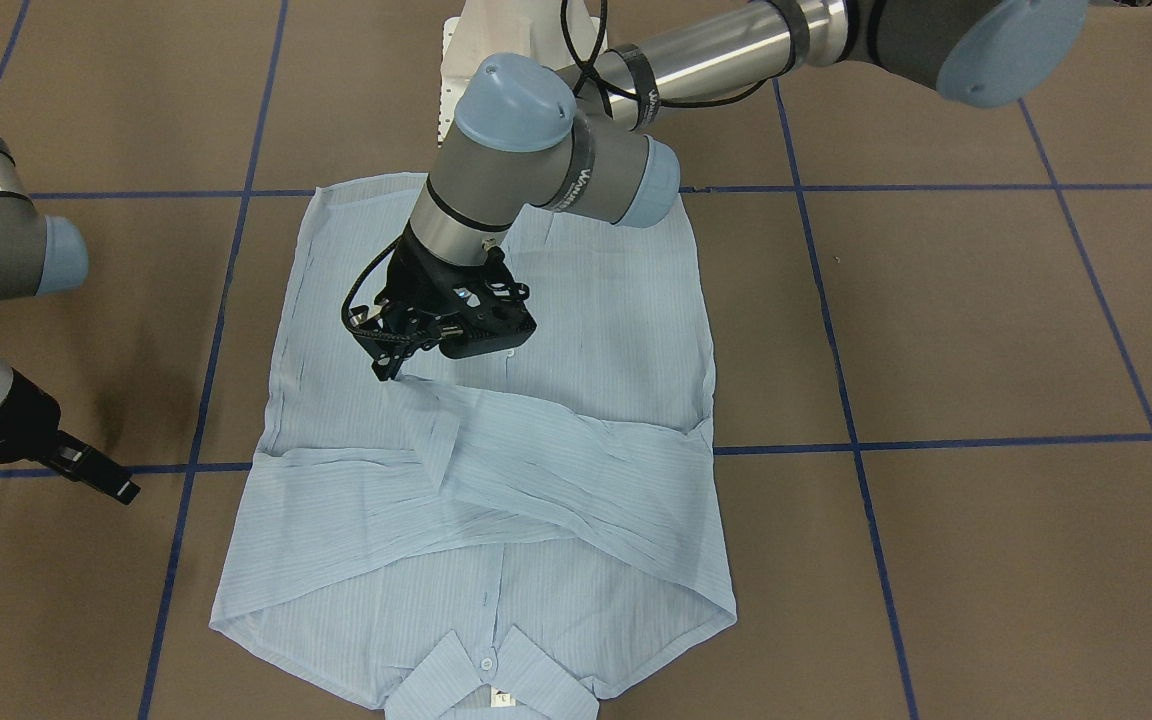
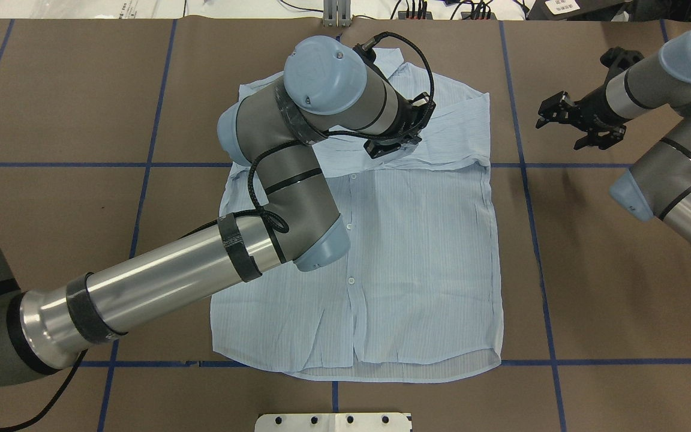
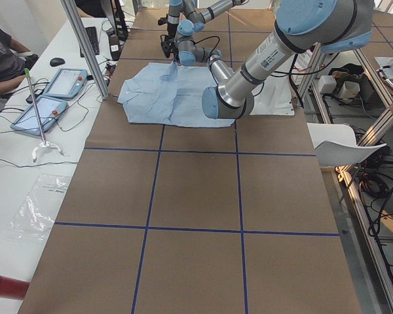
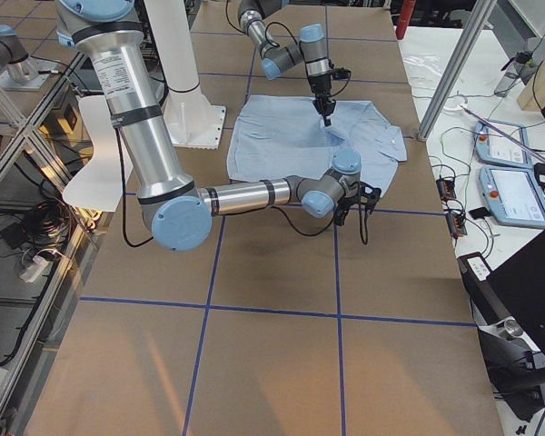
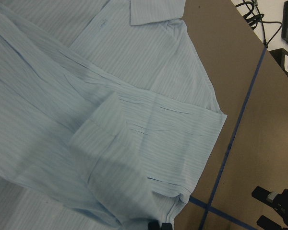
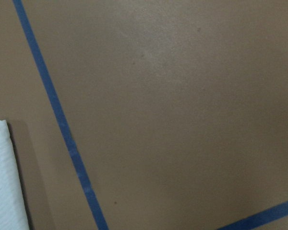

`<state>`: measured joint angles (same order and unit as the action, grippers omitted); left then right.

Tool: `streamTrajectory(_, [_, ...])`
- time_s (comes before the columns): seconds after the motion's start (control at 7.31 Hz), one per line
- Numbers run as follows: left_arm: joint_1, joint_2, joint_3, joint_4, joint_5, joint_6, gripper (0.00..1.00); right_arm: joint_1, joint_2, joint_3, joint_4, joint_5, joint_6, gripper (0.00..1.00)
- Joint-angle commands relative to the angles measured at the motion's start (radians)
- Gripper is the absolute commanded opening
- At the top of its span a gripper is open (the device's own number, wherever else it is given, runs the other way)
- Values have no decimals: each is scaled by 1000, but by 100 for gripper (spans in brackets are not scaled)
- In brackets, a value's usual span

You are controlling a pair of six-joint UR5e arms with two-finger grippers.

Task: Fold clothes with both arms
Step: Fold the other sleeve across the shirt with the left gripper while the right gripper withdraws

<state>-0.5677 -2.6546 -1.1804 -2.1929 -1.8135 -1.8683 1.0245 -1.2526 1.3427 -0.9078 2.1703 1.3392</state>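
Left claw [image 1: 388, 374] tight on sleeve [image 1: 496, 420] of shirt [image 1: 616, 330]

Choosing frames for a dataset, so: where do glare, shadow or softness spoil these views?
Front-facing view: glare streaks the silver tube of the left arm, and a soft dark shadow lies on the table at the view's left. Left wrist view: the shirt is sharp, its lower-left part dimmed by shadow. Right wrist view: rather soft, a pale sheen on the table near the top.

Table end, lengthwise view.
Light-blue shirt [image 3: 156, 99] spread on brown table [image 3: 190, 190]; near left arm [image 3: 257, 60] bent over it; two tablets [image 3: 67, 82] alongside.
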Motion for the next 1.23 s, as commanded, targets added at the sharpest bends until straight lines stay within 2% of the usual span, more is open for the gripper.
streamTrajectory(0.0, [32,-28,38,-25,34,9,61,0,-45,51,1,3,2,99])
streamTrajectory(0.14, [34,-40,33,-25,34,14,71,-1,-57,76,1,5,9,100])
streamTrajectory(0.41, [34,-35,-23,-21,34,30,73,-65,-134,200,1,8,44,100])
streamTrajectory(0.55, [34,17,-121,-1,31,31,73,-127,-168,284,0,-4,125,100])
streamTrajectory(0.68, [34,116,-250,31,31,40,73,-182,-210,367,-2,-7,238,100])
streamTrajectory(0.82, [32,265,-442,79,28,126,72,-264,-258,457,-3,-57,356,100])
streamTrajectory(0.96, [31,391,-607,152,26,220,72,-373,-334,575,-16,-145,465,99])
streamTrajectory(1.09, [26,447,-683,200,28,274,72,-468,-399,651,-17,-206,559,98])
